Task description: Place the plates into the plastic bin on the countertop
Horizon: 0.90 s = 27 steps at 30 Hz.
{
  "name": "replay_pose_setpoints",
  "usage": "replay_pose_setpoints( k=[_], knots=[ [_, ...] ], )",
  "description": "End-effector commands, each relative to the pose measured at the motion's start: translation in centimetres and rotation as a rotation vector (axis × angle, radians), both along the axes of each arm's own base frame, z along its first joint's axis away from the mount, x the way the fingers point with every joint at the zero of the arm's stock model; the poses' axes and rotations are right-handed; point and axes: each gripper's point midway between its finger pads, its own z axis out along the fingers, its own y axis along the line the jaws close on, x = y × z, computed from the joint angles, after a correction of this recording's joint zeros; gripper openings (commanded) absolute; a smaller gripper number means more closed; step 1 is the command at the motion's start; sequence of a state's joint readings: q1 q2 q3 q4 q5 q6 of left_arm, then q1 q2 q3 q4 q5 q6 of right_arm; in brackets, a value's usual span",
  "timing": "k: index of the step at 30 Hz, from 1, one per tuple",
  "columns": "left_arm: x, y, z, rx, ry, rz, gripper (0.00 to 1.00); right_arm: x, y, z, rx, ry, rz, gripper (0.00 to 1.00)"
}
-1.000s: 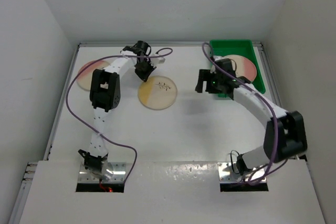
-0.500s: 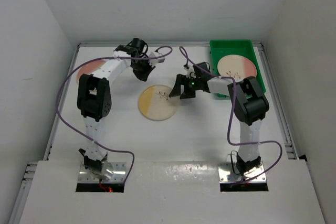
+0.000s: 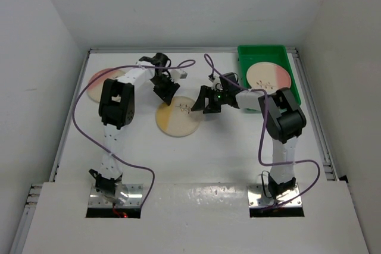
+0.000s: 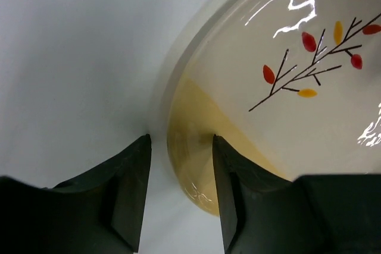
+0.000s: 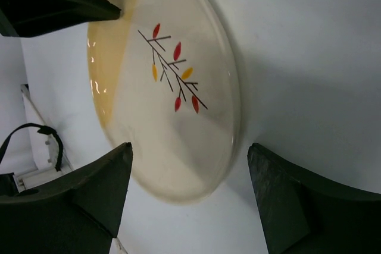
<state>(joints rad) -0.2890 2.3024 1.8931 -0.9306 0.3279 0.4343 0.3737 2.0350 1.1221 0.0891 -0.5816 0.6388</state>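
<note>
A cream plate with a yellow section point(image 3: 177, 122) lies flat on the white countertop point(image 3: 226, 153) at mid table. My left gripper point(image 3: 165, 90) is open at its far edge; in the left wrist view point(image 4: 180, 141) the jaws straddle the yellow rim point(image 4: 190, 165), one finger on the plate, one outside it. My right gripper point(image 3: 199, 102) is wide open at the plate's right edge, its jaws either side of the plate point(image 5: 172, 123). The green plastic bin point(image 3: 249, 52) at the back right holds a pink-sectioned plate point(image 3: 269, 77). Another pink-sectioned plate point(image 3: 95, 84) lies at the back left.
White walls close in the countertop on the left, back and right. Purple cables loop from both arms over the table's middle. The left gripper's finger point(image 5: 59, 4) shows at the top left of the right wrist view.
My right arm has swung left from the bin to the yellow plate. My left gripper has moved sideways to the plate's far rim. The plate sits slightly nearer than one second ago.
</note>
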Motion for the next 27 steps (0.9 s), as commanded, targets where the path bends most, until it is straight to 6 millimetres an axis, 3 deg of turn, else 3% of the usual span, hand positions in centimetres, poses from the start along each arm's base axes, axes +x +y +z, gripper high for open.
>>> replay_pose_setpoints(
  k=[1,2,5,6,7,8,12,13,14,17,21,23,26,27],
  knots=[
    [-2.3,0.5,-2.6,0.025,0.135,0.057,0.50,-0.8,-1.6,-0.2,-0.077,-0.009,-0.010,0.77],
    [-2.8,0.6,-3.3,0.033,0.166,0.066,0.50,-0.8,-1.8,0.1,-0.078,-0.017,-0.012,0.77],
    [-4.9,1.0,-4.3,0.053,0.263,0.065,0.21,-1.0,-1.9,0.5,-0.084,-0.032,-0.017,0.77],
    [-5.4,1.0,-4.6,0.049,0.281,0.065,0.06,-0.7,-2.1,0.6,-0.088,-0.039,-0.024,0.77],
    [-5.7,1.1,-4.8,0.052,0.291,0.065,0.00,-0.8,-1.9,0.6,-0.088,-0.038,-0.021,0.77],
    [-5.9,1.1,-5.2,0.054,0.295,0.065,0.00,-0.7,-1.9,0.5,-0.087,-0.036,-0.022,0.77],
    [-4.1,-0.6,-1.8,-0.055,0.182,0.013,0.00,-0.4,-1.5,-0.4,-0.085,-0.010,-0.001,0.77],
    [-3.5,-1.4,0.8,-0.110,0.125,-0.007,0.00,-0.7,-1.3,-0.5,-0.079,0.012,0.012,0.77],
    [-2.9,-1.9,2.5,-0.140,0.076,-0.025,0.00,-1.1,-1.3,-1.5,-0.085,0.039,0.025,0.77],
    [-1.6,-2.8,8.0,-0.208,-0.067,-0.065,0.00,-1.1,-0.6,-1.9,-0.079,0.052,0.052,0.77],
    [-2.7,-4.1,12.3,-0.300,-0.137,-0.119,0.00,-1.8,0.0,-2.9,-0.076,0.074,0.060,0.76],
    [-3.1,-4.3,12.4,-0.317,-0.138,-0.134,0.00,-2.2,0.9,-3.1,-0.034,0.082,0.082,0.75],
    [-3.7,-4.3,11.6,-0.322,-0.119,-0.134,0.00,-3.4,2.4,-2.6,0.057,0.105,0.144,0.55],
    [-4.1,-4.2,10.9,-0.320,-0.100,-0.123,0.00,-3.5,2.7,-2.2,0.084,0.097,0.155,0.35]
  ],
)
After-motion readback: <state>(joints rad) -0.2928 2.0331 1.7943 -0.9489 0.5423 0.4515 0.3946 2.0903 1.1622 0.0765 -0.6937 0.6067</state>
